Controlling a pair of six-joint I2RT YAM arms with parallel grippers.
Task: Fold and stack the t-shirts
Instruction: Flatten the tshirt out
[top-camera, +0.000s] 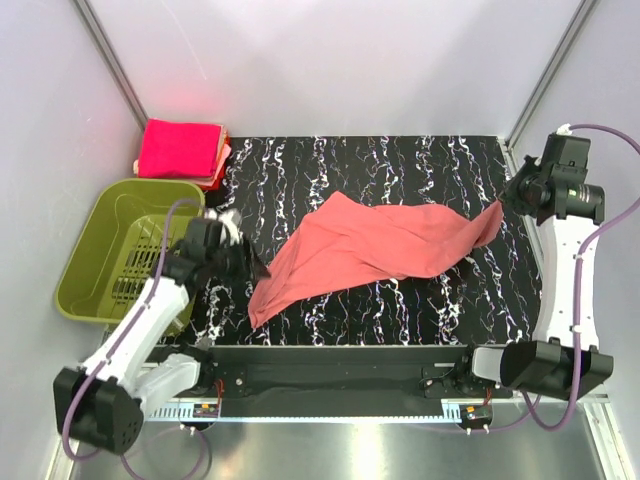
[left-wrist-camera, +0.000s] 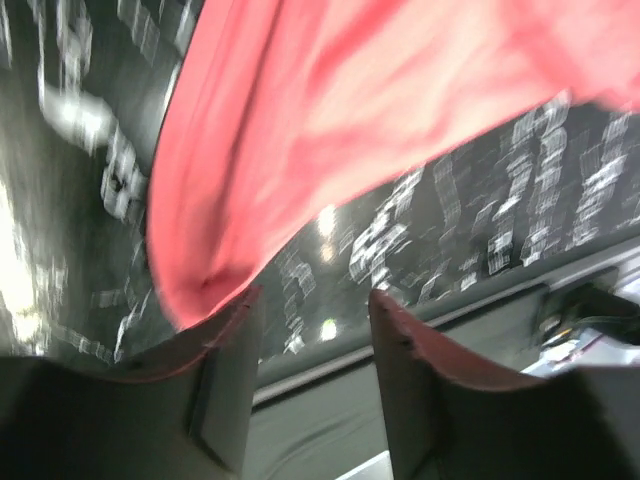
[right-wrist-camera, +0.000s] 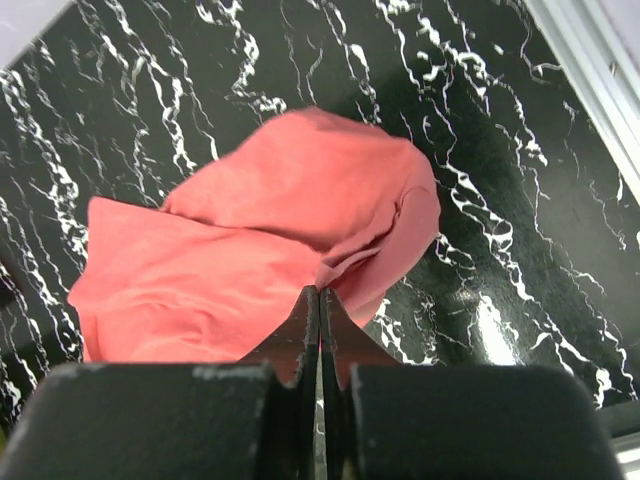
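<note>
A salmon shirt (top-camera: 370, 250) is spread in a crumpled band across the black marbled surface (top-camera: 400, 160), from the near left to the far right. Its right corner is pinched in the right hand (top-camera: 503, 205), whose fingers (right-wrist-camera: 345, 340) are pressed together on the cloth, and the corner is drawn up to it. The left hand (top-camera: 250, 262) is set at the shirt's left edge. Its fingers (left-wrist-camera: 225, 380) are parted with a clear gap and nothing is gripped between them. The cloth's edge is seen just beyond one fingertip. Folded shirts (top-camera: 178, 148) in magenta are stacked at the far left, behind the green basket (top-camera: 150, 187).
</note>
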